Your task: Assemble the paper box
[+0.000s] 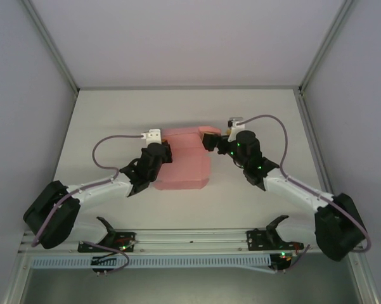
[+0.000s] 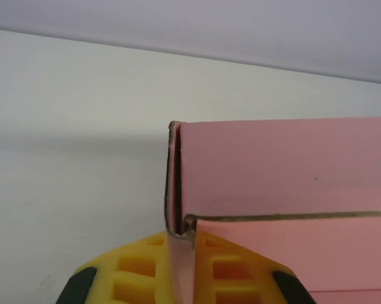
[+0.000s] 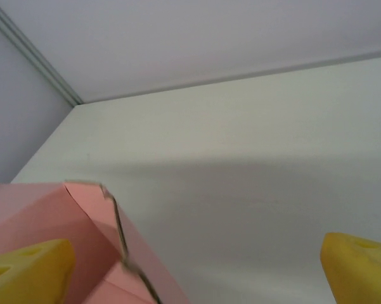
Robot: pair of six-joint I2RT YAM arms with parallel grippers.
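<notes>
The pink paper box (image 1: 185, 159) lies in the middle of the table, partly folded, with panels raised at its far edge. My left gripper (image 1: 153, 170) sits at its left side, shut on a folded pink wall. In the left wrist view the yellow fingers (image 2: 139, 275) pinch the doubled card edge (image 2: 180, 266), and the box's side panel (image 2: 285, 171) stands upright beyond. My right gripper (image 1: 210, 142) is at the box's far right corner, open. One of its yellow fingers (image 3: 25, 272) is beside the pink corner flap (image 3: 89, 221); the other (image 3: 361, 263) stands far apart over bare table.
White table (image 1: 114, 120) enclosed by pale walls with metal frame posts (image 1: 51, 44). A rail with cable channel (image 1: 190, 244) runs along the near edge between the arm bases. Grey cables (image 1: 108, 142) loop above both wrists.
</notes>
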